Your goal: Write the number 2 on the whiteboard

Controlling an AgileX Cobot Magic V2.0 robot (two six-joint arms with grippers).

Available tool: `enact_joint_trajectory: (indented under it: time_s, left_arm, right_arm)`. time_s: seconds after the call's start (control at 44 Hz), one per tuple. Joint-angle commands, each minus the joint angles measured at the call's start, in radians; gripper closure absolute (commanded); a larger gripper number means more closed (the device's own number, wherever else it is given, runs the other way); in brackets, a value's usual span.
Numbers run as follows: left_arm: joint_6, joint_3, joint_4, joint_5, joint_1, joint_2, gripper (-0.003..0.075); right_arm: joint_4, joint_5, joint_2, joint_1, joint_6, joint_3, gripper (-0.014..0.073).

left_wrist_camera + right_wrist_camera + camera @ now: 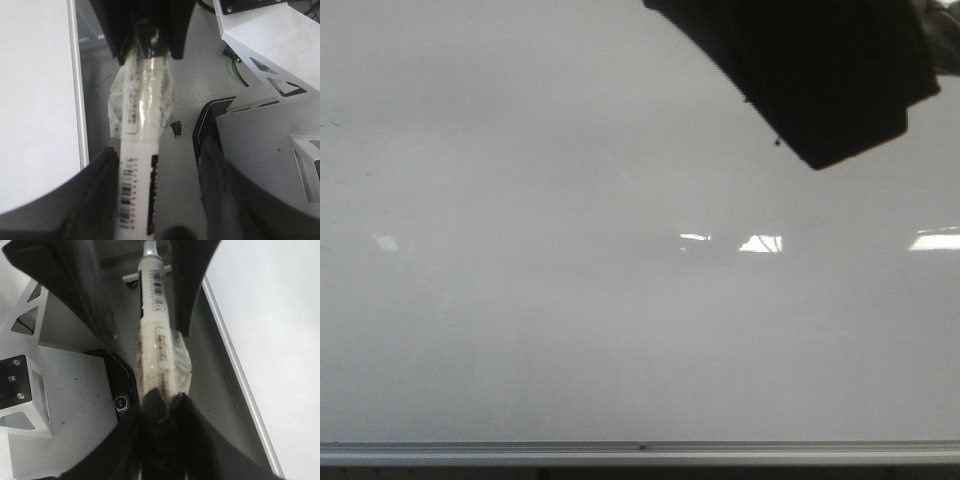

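The whiteboard (520,330) is blank in the front view; no number 2 is on it yet. In the wrist views, both claws meet on one marker (137,150) beside the board's edge. The left claw (150,165) straddles its barcoded end, grip uncertain. The right claw (160,405) pinches the taped end, probably a handover before writing.
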Motion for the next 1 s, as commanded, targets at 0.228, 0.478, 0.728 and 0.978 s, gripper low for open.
enact_joint_trajectory:
  time_s: [0.228, 0.478, 0.728, 0.978]
  left_arm:
    - [0.0, -0.034, -0.036, -0.034, -0.006, -0.034, 0.0642]
    - [0.0, -0.034, -0.036, -0.032, -0.006, -0.034, 0.0648]
    - [-0.095, -0.034, 0.034, -0.032, -0.006, -0.034, 0.0648]
    - [-0.373, -0.034, 0.282, -0.01, 0.033, -0.055, 0.0647]
  right_arm:
    - [0.041, -0.021, -0.009, -0.001, -0.012, -0.034, 0.0651]
    - [0.036, -0.013, -0.009, -0.001, -0.012, -0.034, 0.0424]
    - [0.027, -0.013, -0.014, -0.001, 0.007, -0.034, 0.0126]
    - [-0.139, -0.049, -0.062, -0.002, 0.153, -0.034, 0.0064]
